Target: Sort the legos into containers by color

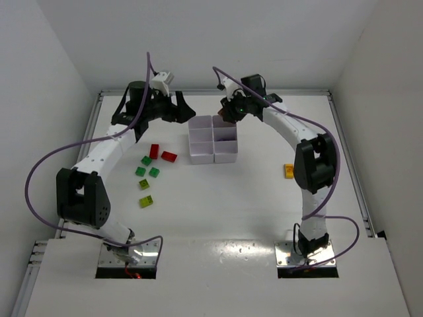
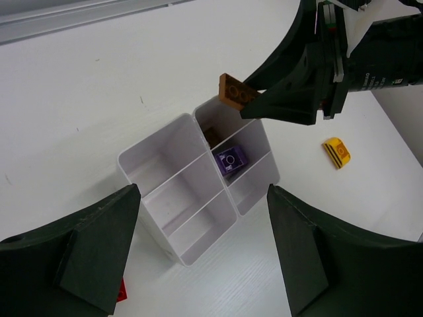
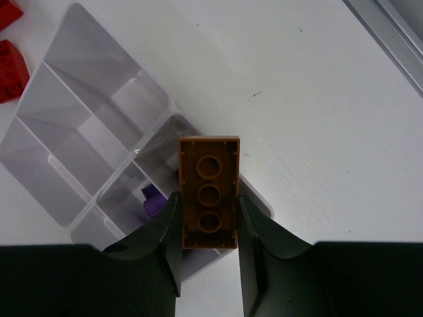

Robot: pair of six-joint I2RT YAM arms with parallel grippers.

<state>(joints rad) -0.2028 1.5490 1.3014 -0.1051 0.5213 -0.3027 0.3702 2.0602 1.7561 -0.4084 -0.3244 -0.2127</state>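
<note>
Orange-brown plastic brick pinched in right fingers over white six-compartment tray, far-right corner, for drop; left fingers spread.

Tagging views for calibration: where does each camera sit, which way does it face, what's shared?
Top external: fixed above and behind the bases, looking down on the table; both arms, tray and loose legos.
Left wrist: on the left gripper, looking down at the tray between its open fingers; right gripper opposite.
Right wrist: looking down, own fingers shut on the brown brick above the tray's end.
Shared: both wrists see tray, brown brick, purple brick.
</note>
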